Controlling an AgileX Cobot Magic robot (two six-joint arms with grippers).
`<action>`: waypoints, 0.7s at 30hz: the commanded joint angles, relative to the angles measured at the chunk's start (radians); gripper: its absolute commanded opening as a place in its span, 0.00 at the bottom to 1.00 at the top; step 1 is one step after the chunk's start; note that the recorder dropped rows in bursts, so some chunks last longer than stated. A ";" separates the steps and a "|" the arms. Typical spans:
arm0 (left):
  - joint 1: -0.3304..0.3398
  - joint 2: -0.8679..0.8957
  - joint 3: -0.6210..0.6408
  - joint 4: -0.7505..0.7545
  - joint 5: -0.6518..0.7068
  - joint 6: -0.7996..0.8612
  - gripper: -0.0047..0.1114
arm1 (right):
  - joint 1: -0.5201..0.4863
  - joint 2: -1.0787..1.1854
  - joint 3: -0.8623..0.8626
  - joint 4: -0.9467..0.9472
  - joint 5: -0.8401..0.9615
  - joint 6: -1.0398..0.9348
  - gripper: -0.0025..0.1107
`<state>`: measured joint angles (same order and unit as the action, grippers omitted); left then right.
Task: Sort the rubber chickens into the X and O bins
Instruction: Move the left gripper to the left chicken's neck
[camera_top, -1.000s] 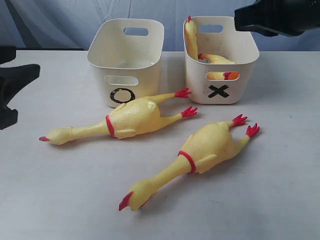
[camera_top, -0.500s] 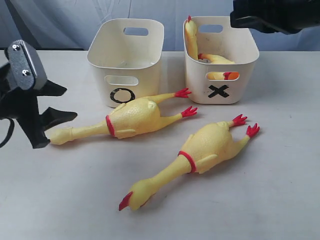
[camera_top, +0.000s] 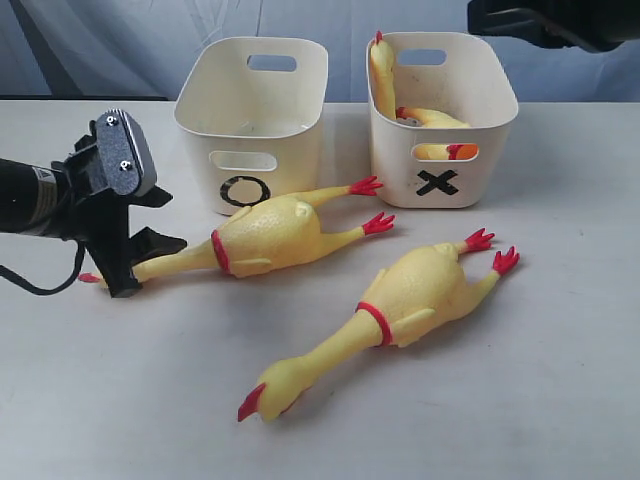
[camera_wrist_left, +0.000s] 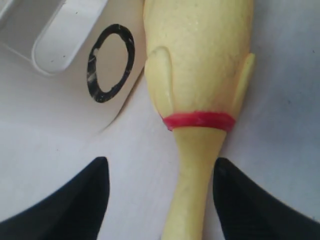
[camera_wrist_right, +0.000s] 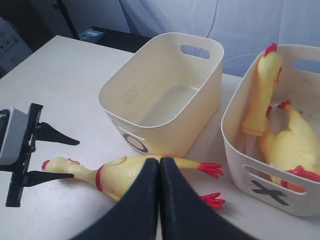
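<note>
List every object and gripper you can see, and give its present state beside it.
O bin: upright, empty.
X bin: upright, holds two chickens.
Propped chicken: head up against the X bin's wall.
Lying chicken: down inside the X bin.
Chicken by the O bin: lying on the table, ungripped.
Front chicken: lying on the table, untouched.
Left gripper: open, straddling that chicken's neck.
Right gripper: shut, empty.

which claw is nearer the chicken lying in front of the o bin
Left. The left claw is open astride the neck of that chicken; the right claw, shut, hangs high near the X bin, well away from it.
</note>
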<state>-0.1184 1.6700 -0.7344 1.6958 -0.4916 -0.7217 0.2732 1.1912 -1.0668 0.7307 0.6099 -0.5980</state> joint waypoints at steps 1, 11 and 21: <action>-0.004 0.037 -0.007 0.006 -0.010 -0.004 0.54 | -0.003 -0.037 0.005 0.005 -0.016 0.000 0.02; -0.004 0.093 -0.013 0.036 0.001 -0.011 0.54 | -0.003 -0.073 0.005 0.022 -0.018 -0.002 0.02; -0.004 0.167 -0.015 0.048 0.028 0.008 0.54 | -0.003 -0.082 0.005 0.038 -0.014 -0.002 0.02</action>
<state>-0.1184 1.8190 -0.7445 1.7420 -0.4760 -0.7227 0.2732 1.1188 -1.0668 0.7612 0.6055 -0.5980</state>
